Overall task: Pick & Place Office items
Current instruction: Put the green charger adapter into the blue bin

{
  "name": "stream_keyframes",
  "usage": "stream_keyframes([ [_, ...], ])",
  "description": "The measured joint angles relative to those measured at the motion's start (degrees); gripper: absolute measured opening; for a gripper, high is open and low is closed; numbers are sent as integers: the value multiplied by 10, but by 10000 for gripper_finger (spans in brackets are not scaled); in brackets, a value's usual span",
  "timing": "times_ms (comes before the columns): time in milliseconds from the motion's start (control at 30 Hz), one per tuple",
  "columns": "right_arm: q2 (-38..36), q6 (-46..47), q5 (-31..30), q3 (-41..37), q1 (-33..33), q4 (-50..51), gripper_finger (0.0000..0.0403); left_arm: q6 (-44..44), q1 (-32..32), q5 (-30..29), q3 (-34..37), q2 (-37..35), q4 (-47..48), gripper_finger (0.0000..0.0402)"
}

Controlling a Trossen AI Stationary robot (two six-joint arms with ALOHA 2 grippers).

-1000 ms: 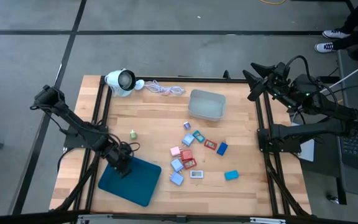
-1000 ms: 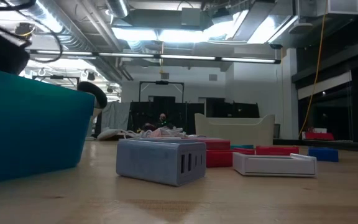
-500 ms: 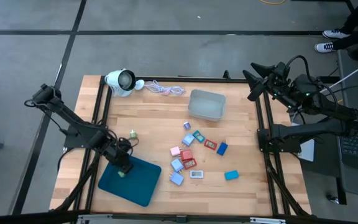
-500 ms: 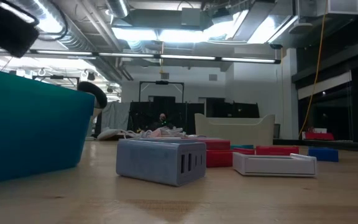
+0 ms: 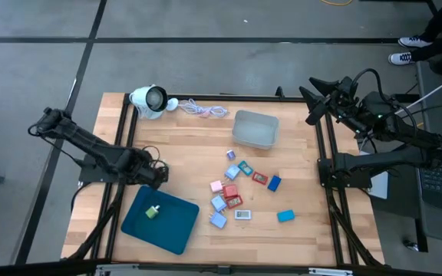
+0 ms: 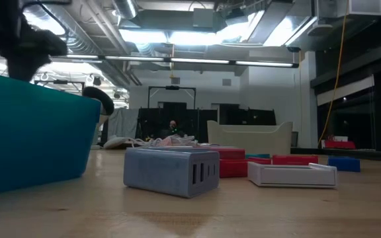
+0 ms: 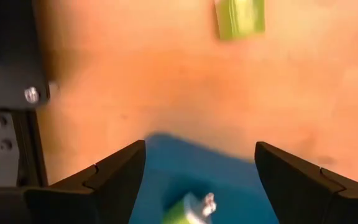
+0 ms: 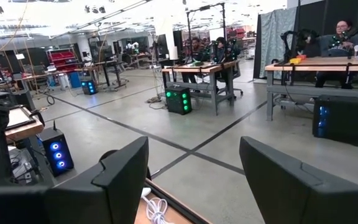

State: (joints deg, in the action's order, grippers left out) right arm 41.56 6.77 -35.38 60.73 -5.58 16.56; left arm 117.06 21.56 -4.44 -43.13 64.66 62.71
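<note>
Green piece (image 5: 153, 212) now lies in our teal tray (image 5: 176, 228)! Our left gripper (image 5: 159, 175) has pulled back, jaws apart. Right gripper (image 5: 310, 98) waits off-table, jaws apart.

High cam: overhead, straight down, whole table (image 5: 206, 146) w/ both arms. Low cam: tabletop level, v. close to teal tray (image 6: 32, 132), facing room behind. L wrist cam: close above tray (image 7: 229, 180) edge & wood. R wrist cam: off table, faces room. Tray shared by high, low, L wrist.
</note>
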Motion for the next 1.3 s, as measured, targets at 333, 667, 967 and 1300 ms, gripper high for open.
stream_keyframes([
  [333, 0, -2, 7, 0, 0, 0, 257, -105, -150, -8, 0, 57, 11, 297],
  [667, 0, -8, 18, 0, 0, 1, 257, -224, -253, -6, 0, 164, -116, 297],
  [967, 0, -15, 18, 0, 0, 1, 257, -296, -282, 52, -3, 244, -147, 297],
  [1300, 0, -17, 13, 0, 0, 1, 257, -296, -278, 52, -2, 242, -140, 256],
])
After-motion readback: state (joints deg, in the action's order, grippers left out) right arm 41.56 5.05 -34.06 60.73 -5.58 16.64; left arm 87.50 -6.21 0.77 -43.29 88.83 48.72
